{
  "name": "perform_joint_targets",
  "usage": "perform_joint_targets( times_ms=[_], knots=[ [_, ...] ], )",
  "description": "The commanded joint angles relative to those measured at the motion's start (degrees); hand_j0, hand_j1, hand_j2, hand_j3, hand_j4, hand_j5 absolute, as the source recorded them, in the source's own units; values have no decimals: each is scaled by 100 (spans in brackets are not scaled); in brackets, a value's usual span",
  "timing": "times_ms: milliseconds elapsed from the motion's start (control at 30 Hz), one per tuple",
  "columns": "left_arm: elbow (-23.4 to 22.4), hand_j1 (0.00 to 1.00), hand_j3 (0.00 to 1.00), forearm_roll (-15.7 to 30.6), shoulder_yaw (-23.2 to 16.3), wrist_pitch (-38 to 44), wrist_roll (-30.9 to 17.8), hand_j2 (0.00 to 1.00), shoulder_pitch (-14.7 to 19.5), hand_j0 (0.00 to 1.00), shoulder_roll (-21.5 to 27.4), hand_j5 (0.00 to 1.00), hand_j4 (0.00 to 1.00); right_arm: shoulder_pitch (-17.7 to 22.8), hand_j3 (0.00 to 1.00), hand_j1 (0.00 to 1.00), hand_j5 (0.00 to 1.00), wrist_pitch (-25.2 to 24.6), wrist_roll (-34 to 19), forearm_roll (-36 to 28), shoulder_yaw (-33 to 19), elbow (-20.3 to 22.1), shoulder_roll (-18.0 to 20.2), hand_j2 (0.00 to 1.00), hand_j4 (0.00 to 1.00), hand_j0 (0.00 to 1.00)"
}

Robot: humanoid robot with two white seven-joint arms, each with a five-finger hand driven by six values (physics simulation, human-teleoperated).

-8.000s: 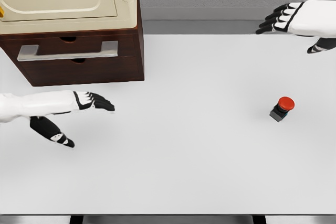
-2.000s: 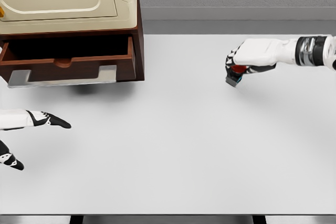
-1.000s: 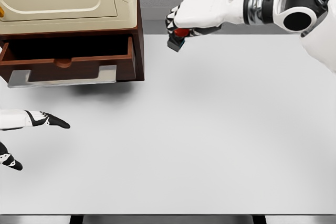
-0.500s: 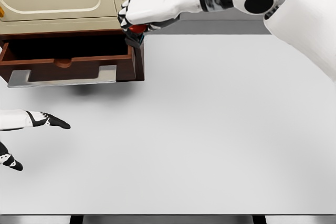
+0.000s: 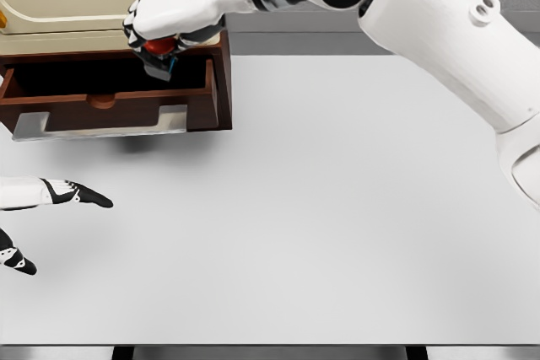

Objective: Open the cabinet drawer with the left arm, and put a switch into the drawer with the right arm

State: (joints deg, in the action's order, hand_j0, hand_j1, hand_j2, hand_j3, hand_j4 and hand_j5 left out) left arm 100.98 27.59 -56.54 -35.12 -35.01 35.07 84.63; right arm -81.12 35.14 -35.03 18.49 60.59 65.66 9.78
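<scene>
1. R hand fingers curled tight around the switch; they pinch it from above, black fingertips wrapped over the red button, the dark base sticking out below the hand.
2. Right hand sits over the drawer, above its right part; switch hangs over the dark open interior, near the right side wall. Can't tell if the base touches anything inside.
3. R arm: white forearm, metal wrist ring, black round joint; runs from the hand up and right across the top of the view, then down the right edge.
4. L hand fingers spread and relaxed, holding nothing; black tips point right, thumb separate lower at the left edge.
5. Left hand hovers over the table at the lower left, well apart from the drawer front.
6. Drawer is pulled out of the cabinet; dark brown wood walls, silver bar handle along the front, handle throws a shadow on the table below.
7. Cabinet: cream top and door panels, brown body, stands at the table's back left corner.
8. Table: plain white, dark edge strip along the bottom of the view; grey wall behind it.
</scene>
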Motion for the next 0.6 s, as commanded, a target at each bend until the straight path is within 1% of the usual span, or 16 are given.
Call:
perform_joint_targets(
  times_ms=[0,33,100,233,267,333,400,500,533,567],
  knots=[
    [1,100,100,45,3,12,1,100,-1,100,10,100,100,0,37,37,37,-14,3,-12,58,-334,-222,37,37,37],
    [1,100,100,45,3,12,1,100,-1,100,10,100,100,0,37,37,37,-14,3,-12,67,-352,-274,37,37,37],
    [1,100,100,45,3,12,1,100,-1,100,10,100,100,-62,38,38,38,-14,3,-12,119,-580,-406,38,38,38],
    [1,100,100,45,3,12,1,100,-1,100,10,100,100,-79,41,41,41,-14,3,-3,163,-668,-494,41,41,41],
    [1,100,100,45,3,12,1,100,-1,100,10,100,100,-97,41,41,41,-14,3,6,172,-791,-556,41,41,41],
    [1,100,100,45,3,12,1,100,-1,100,1,100,100,-123,41,41,41,-14,3,6,181,-861,-617,41,41,41],
    [1,100,100,45,3,12,1,100,-1,100,1,100,100,-167,41,41,41,-14,3,6,251,-1019,-758,41,41,41],
    [-8,100,100,45,3,12,1,100,-1,100,1,100,100,-193,42,42,42,-14,3,41,251,-1195,-811,42,42,42],
    [1,100,100,45,3,12,1,100,-1,100,1,100,100,-193,47,47,47,-14,3,58,260,-1213,-863,47,47,47],
    [1,100,100,45,3,12,1,100,-1,100,1,100,100,-237,56,56,56,-14,3,155,260,-1239,-907,56,56,56]
  ],
)
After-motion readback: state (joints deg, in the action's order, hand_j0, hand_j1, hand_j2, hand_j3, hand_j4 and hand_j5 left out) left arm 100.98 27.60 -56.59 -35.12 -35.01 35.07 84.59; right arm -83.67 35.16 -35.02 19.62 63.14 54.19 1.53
